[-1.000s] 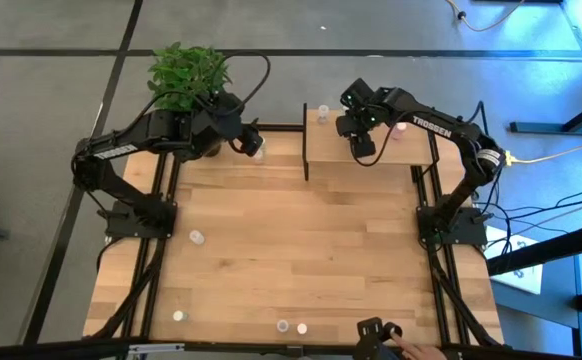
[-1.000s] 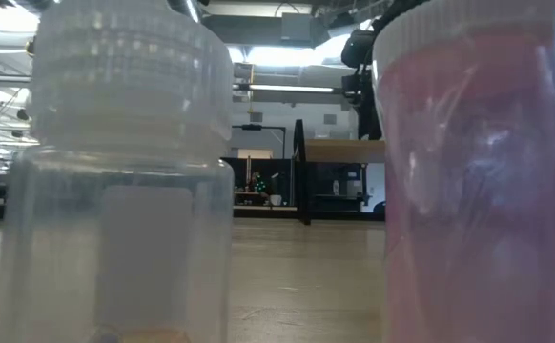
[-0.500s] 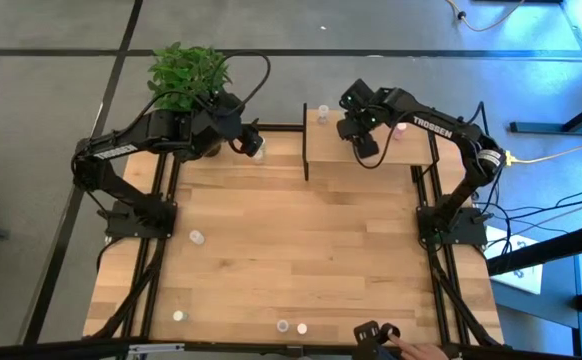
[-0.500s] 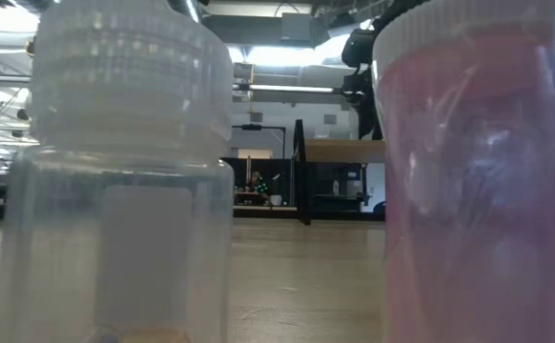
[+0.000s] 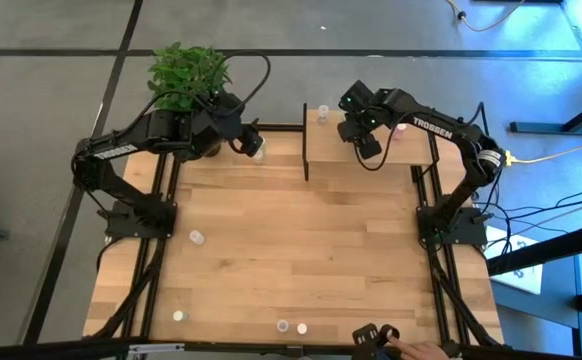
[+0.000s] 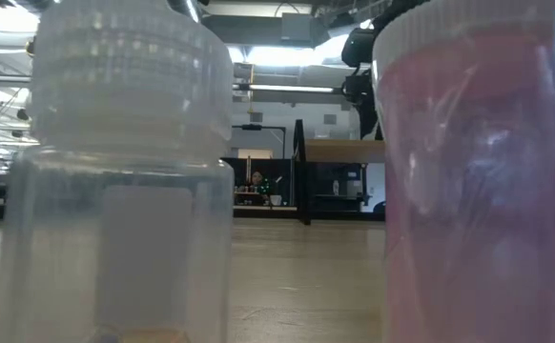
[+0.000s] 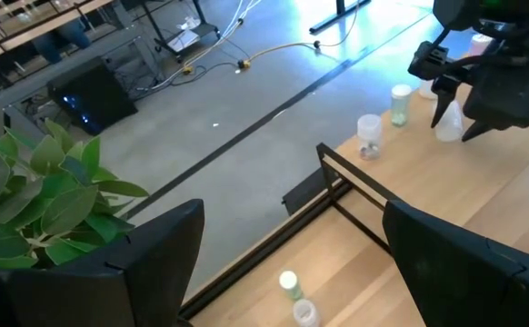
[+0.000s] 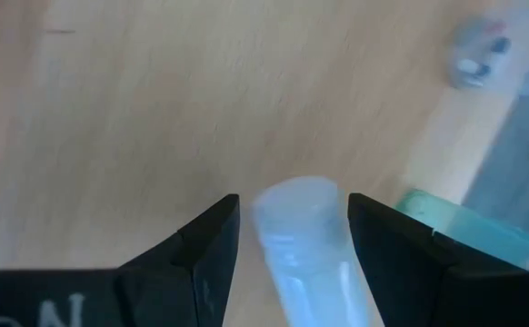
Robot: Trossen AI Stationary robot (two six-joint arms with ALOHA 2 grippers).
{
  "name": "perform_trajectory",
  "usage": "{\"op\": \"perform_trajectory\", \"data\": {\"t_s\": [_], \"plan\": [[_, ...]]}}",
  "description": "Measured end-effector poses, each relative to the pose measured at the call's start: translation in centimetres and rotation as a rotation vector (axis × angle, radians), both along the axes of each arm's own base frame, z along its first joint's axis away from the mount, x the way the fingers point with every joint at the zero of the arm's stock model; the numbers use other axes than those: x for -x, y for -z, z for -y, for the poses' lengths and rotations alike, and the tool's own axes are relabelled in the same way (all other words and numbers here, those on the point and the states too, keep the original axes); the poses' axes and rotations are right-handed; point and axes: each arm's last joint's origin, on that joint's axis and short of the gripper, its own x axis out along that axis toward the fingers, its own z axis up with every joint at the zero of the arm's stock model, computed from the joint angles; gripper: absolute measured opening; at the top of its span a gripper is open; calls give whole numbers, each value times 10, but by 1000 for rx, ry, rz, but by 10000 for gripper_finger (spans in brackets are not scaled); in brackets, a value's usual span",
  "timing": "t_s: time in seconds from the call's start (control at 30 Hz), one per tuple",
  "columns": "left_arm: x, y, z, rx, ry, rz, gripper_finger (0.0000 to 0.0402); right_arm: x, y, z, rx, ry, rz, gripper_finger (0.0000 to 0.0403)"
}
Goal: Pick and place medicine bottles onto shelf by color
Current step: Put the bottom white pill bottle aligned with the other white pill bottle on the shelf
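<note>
My right gripper hangs over the shelf at the table's far right, part open around a translucent white medicine bottle. The left wrist view shows the same bottle at its top right. More bottles stand on the shelf's far edge, among them a pink-capped one. Others stand on the table, some near the front edge. My left gripper waits open, raised at the far left beside two bottles. My right gripper has the bottle between its two open fingers, not pinched. The fingers slant steeply down from above the shelf. One end of the bottle sticks out past the fingertips toward the shelf top. That end rests on the wood.
A potted plant stands behind the left arm. A green-capped bottle sits close to the right fingers. Two bottles, one white-capped and one pink, fill the low view. A person's hand shows at the table's near edge.
My right gripper has rolled a little about its own pointing line while staying over the shelf.
</note>
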Motion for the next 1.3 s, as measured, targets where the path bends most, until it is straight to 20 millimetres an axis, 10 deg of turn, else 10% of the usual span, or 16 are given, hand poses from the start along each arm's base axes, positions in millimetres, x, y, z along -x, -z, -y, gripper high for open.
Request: {"op": "perform_trajectory", "data": {"t_s": [0.9, 1.3], "plan": [[-1, 1, 1, 29, 35, 3, 334, 8, -24, -28, -95, 145, 104, 209], [-1, 1, 1, 36, 42, 1, 334, 26, -53, -33, -259, 823, 440, 209]]}}
